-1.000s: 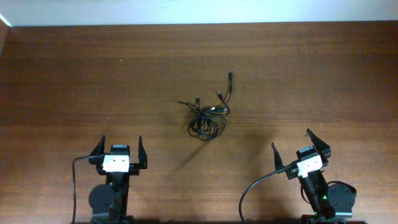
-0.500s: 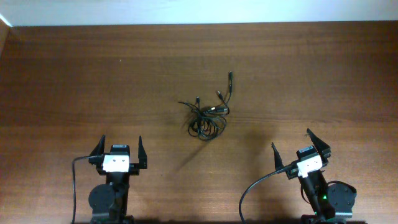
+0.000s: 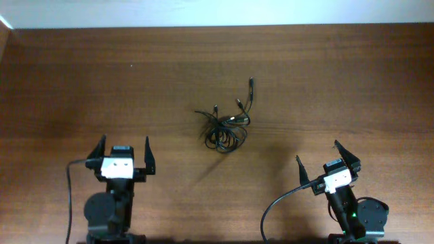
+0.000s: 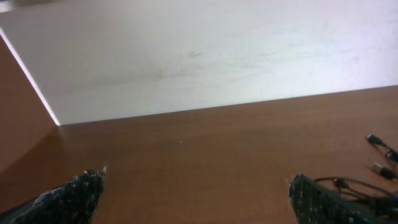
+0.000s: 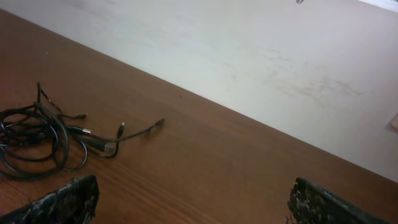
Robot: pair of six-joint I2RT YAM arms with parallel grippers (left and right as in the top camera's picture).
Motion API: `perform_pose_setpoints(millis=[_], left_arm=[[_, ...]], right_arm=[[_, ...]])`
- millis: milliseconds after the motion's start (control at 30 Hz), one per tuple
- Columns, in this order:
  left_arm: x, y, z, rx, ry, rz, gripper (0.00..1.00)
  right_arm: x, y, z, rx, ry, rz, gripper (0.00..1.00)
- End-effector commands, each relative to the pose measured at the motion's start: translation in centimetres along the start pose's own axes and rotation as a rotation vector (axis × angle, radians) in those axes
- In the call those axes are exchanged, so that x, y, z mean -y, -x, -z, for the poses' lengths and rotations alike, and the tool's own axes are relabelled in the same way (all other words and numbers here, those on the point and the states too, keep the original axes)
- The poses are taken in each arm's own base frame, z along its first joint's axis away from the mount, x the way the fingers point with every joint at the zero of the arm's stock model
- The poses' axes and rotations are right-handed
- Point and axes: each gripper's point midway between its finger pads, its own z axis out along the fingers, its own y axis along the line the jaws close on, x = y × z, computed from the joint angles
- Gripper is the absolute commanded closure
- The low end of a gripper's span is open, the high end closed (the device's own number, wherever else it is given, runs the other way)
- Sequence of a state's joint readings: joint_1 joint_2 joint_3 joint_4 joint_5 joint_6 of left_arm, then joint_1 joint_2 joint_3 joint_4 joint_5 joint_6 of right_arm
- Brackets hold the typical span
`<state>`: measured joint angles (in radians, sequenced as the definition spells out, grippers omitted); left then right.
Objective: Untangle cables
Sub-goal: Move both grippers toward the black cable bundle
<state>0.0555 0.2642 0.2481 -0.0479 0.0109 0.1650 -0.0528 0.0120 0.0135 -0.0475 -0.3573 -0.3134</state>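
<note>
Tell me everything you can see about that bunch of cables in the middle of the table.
The cables are several thin black cords knotted into one small bunch, lying flat on the brown wooden table near its middle. Loops coil at the near side; a few loose ends with small dark or silvery plugs fan out toward the far side, one reaching furthest. Only the table touches them: the left gripper and right gripper sit well short, jaws open.

you get the overhead view looking straight down on the cables [image 3: 226, 125] from high up. both wrist views sit low, short of the cables, facing past them to the wall [image 4: 186, 56]; all three views share the cables.
</note>
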Motion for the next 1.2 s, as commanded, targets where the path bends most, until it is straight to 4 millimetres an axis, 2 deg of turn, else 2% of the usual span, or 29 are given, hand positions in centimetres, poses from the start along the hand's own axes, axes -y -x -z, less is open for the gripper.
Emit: perform_pose_setpoints(millis=[0, 67, 233, 300, 400, 500, 533, 600, 633, 767, 867, 1000, 1167], left_arm=[[0.6, 3.2, -1.1, -0.004, -0.064, -0.009, 0.01], [1.3, 4.6, -2.1, -0.031, -0.126, -0.005, 0.01], [2.8, 8.1, -5.8, -0.245, -0.286, 0.03, 0.01], [3.0, 9.3, -7.4, -0.327, -0.328, 0.047, 0.01], [3.1, 9.3, -9.4, -0.376, -0.339, 0.055, 0.01], [3.3, 8.2, -10.3, -0.407, -0.344, 0.06, 0.01], [3.3, 8.0, -10.4, -0.414, -0.345, 0.061, 0.01], [3.3, 8.0, -10.4, -0.414, -0.344, 0.06, 0.01], [3.3, 8.0, -10.4, -0.414, -0.345, 0.061, 0.01], [3.7, 8.1, -10.3, -0.407, -0.371, 0.066, 0.01], [3.7, 8.4, -10.3, -0.403, -0.37, 0.066, 0.01], [3.5, 9.7, -9.6, -0.437, -0.374, 0.071, 0.01], [3.3, 11.7, -9.1, -0.518, -0.385, 0.077, 0.01]], right_arm=[[0.1, -0.3, 0.0, -0.005, -0.008, -0.012, 0.01], [0.1, -0.3, 0.0, -0.005, -0.008, -0.012, 0.01], [0.1, -0.3, 0.0, -0.004, -0.004, -0.012, 0.01], [-0.7, 0.0, 0.0, 0.013, 0.04, -0.031, 0.01], [-1.1, 0.6, 0.1, 0.035, 0.067, -0.135, 0.01], [-0.8, 2.8, 0.2, 0.119, 0.075, -0.247, 0.01], [-0.9, 2.7, 0.2, 0.114, 0.082, -0.249, 0.01], [-1.9, 0.0, 0.1, 0.001, 0.107, -0.308, 0.01], [-2.2, 0.3, 0.1, 0.011, 0.133, -0.335, 0.01], [-2.0, 2.5, 0.3, 0.08, 0.149, -0.306, 0.01], [-1.5, 6.1, 0.9, 0.098, 0.172, -0.32, 0.01], [-0.1, 10.5, 0.9, -0.044, 0.195, -0.389, 0.01], [1.5, 14.1, -0.2, -0.291, 0.229, -0.507, 0.01]])
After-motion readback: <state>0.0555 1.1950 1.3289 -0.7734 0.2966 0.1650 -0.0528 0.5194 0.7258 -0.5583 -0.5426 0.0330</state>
